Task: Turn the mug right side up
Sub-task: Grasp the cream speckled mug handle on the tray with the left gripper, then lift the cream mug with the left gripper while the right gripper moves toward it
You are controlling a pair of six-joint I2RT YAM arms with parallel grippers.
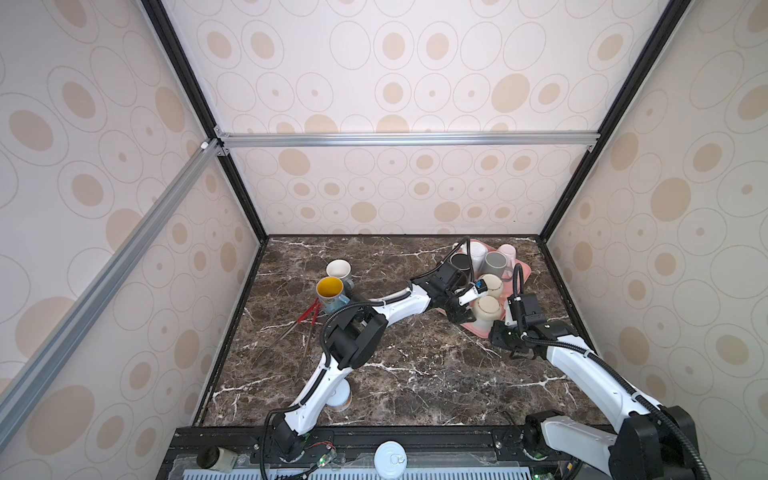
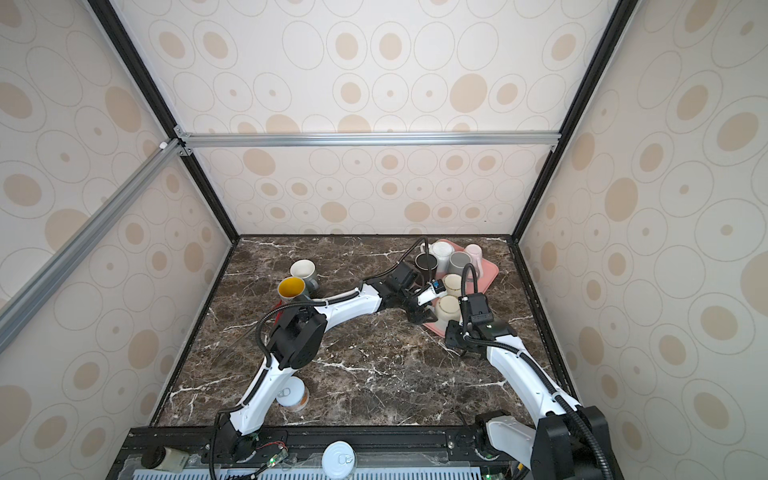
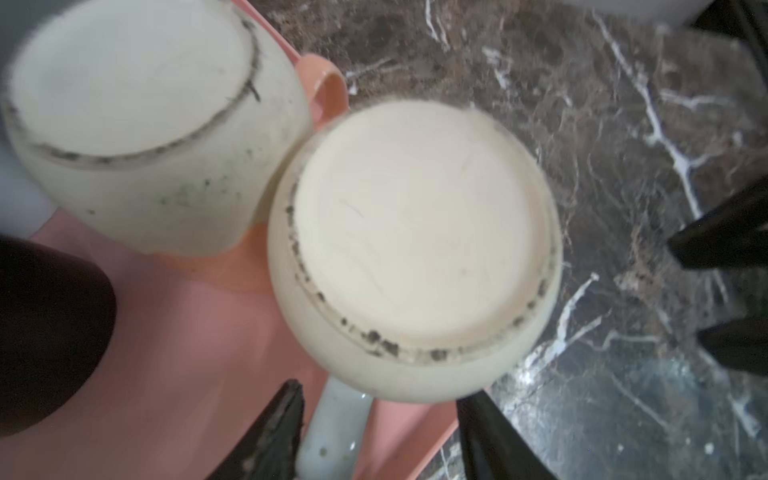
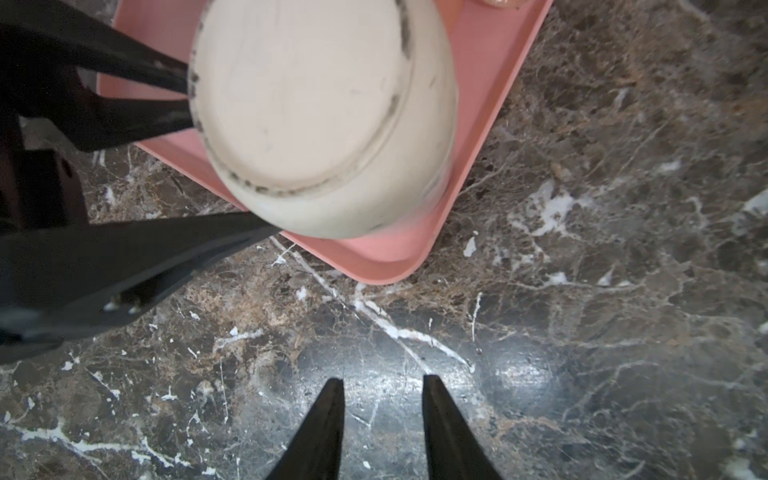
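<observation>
Left end effector (image 3: 382,390) released, jaws straddling handle of inverted cream ceramic mug (image 3: 415,232); right end effector (image 4: 383,379) released, mug ahead, apart.

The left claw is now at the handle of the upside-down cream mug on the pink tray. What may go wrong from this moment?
1. The left claw straddles only the thin handle; the cream mug may swing or slip when it is turned.
2. A second cream mug stands right against it and may be knocked.
3. The mug sits at a corner of the pink tray, and the open right claw hovers close by; the two arms may collide.
</observation>
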